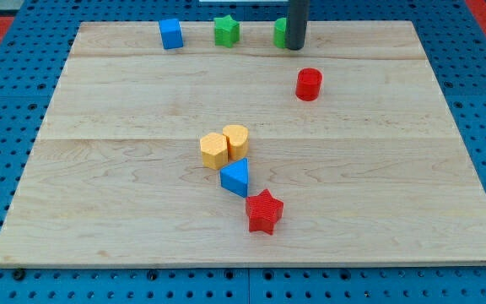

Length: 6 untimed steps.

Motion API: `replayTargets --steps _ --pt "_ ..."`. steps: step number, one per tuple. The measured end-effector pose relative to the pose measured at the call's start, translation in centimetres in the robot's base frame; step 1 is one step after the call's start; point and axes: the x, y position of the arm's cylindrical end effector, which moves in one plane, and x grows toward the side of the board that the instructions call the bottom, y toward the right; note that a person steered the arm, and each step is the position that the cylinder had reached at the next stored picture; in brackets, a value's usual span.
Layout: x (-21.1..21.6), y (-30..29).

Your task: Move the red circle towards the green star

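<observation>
The red circle [309,84] stands on the wooden board [125,194] right of centre, near the view's top. The green star [226,31] sits at the board's top edge, up and to the left of the red circle. My tip [296,47] is at the top edge, just above and slightly left of the red circle, not touching it. The rod partly hides a second green block [281,32], whose shape I cannot make out.
A blue cube [170,34] sits at the top edge left of the green star. Near the board's middle are two yellow blocks [224,147] side by side, a blue triangle [235,177] below them and a red star [264,211] lower still.
</observation>
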Motion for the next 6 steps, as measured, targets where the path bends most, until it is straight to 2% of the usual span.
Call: replayTargets --steps 1,2,3,4,5,6 --pt "4.4 6.0" --pt "9.0 5.9" --pt "8.7 -0.1" --pt "10.6 1.0" --pt "12.8 -1.8" --pt "8.5 -5.3"
